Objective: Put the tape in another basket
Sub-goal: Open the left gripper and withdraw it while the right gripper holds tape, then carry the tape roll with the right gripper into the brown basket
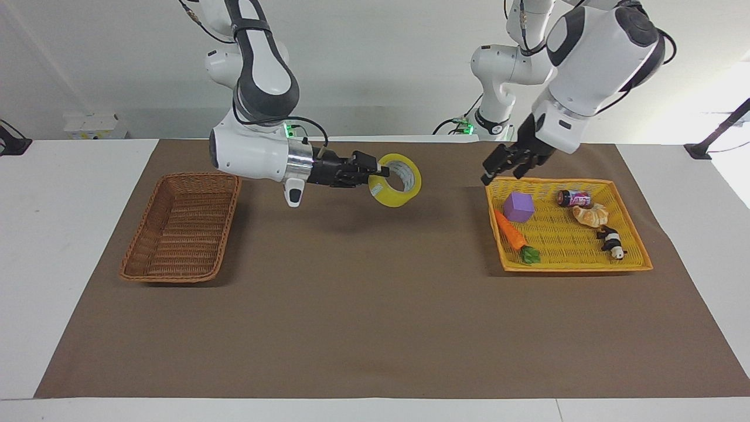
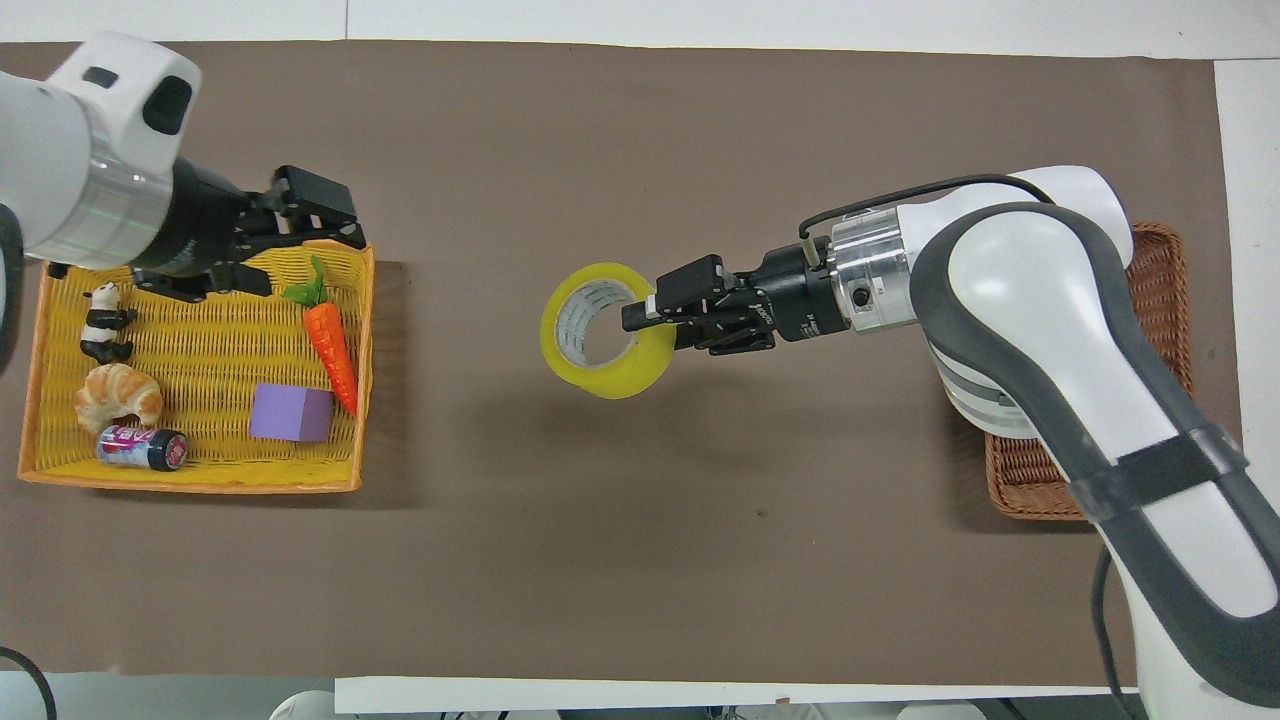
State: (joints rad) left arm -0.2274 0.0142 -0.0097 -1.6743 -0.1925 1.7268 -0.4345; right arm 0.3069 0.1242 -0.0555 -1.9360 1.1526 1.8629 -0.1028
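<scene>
White walls rose above a white worktop [image 1: 70, 246] covered across most of its width by a brown mat [image 1: 375, 305]. Over the middle of the mat, up in the air, the right hand [image 1: 382, 171] pinched the rim of a wide roll of translucent yellow packing tape with a grey-white core [image 1: 398, 180], one finger inside the ring and one outside, its arm stretched level from the right arm's end of the worktop. The tape hung on edge with its opening tilted, clear of the mat, its shadow on the mat below. At the right arm's end lay the rectangular brown woven wicker basket with sloped sides [image 1: 181, 225], partly covered by the right arm in the overhead view. The left hand [image 1: 503, 170], fingers spread and holding nothing, hung over the edge of a bright yellow-orange plastic mesh tray [image 1: 636, 258] at the left arm's end, well apart from the tape. In that tray lay a purple cube [image 1: 518, 206], an orange toy carrot with green leaves [image 1: 511, 233] beside it, a small dark can lying on its side [image 1: 573, 198], a pale brown croissant-shaped toy [image 1: 590, 215] just beside the can, and a black-and-white panda figure [image 1: 611, 242] farther from the robots than the croissant.
</scene>
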